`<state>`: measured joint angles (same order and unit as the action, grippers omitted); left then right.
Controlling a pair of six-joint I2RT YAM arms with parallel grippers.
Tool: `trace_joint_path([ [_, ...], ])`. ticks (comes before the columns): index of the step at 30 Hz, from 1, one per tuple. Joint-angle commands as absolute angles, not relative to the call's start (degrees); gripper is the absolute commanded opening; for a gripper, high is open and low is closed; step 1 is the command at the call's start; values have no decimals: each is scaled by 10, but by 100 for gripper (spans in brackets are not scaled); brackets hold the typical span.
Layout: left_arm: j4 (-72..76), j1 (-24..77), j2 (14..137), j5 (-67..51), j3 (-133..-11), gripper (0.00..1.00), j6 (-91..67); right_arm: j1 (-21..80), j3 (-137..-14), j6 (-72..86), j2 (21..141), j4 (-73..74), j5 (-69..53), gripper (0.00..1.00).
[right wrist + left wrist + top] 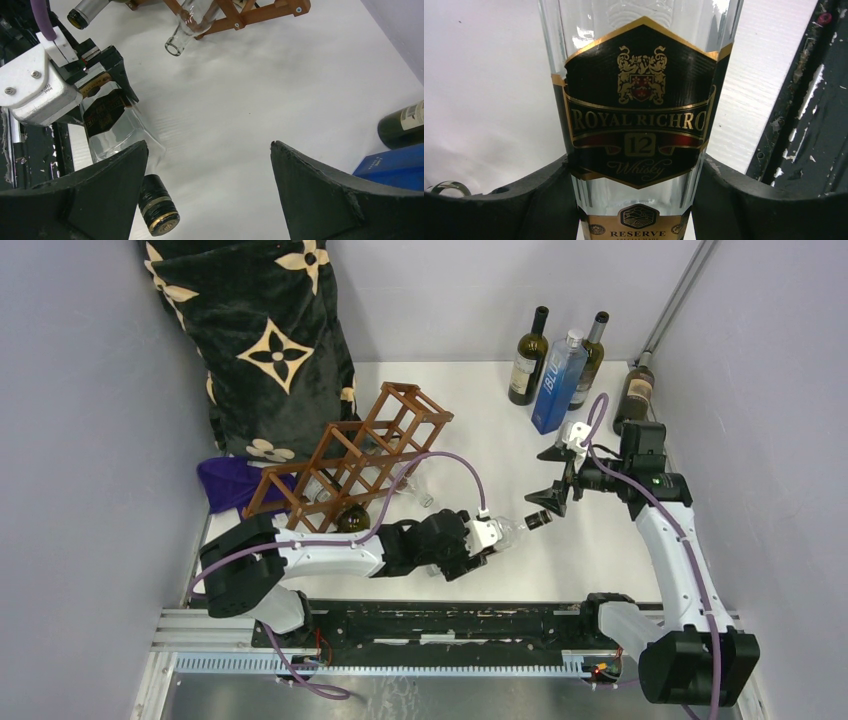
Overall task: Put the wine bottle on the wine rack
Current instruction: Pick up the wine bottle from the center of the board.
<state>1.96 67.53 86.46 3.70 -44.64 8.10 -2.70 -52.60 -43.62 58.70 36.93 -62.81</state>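
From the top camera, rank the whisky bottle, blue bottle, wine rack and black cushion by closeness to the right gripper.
1. Whisky bottle: just on the near side of the right gripper.
2. Blue bottle: behind it, toward the back wall.
3. Wine rack: to its left.
4. Black cushion: back-left corner.

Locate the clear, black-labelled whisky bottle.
The bottle sits front-centre in the top view, clamped in the left gripper, cap toward the open right gripper, right of the reddish-brown wooden wine rack.
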Motion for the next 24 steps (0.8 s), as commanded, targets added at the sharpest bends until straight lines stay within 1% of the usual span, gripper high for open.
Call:
trace_joint_path([
  [1, 54, 688, 823, 32, -483, 2, 104, -29, -579, -509, 602, 459, -623, 98],
  [4, 44, 697, 822, 38, -483, 2, 109, -29, -607, -558, 622, 530, -624, 98],
  [7, 32, 704, 823, 43, -485, 2, 114, -29, -623, -588, 631, 567, -614, 98],
  [15, 10, 716, 807, 60, -482, 2, 126, -29, -609, -603, 624, 574, -602, 98],
  [24, -21, 723, 786, 68, -476, 2, 138, -29, -587, -653, 607, 577, -630, 98],
])
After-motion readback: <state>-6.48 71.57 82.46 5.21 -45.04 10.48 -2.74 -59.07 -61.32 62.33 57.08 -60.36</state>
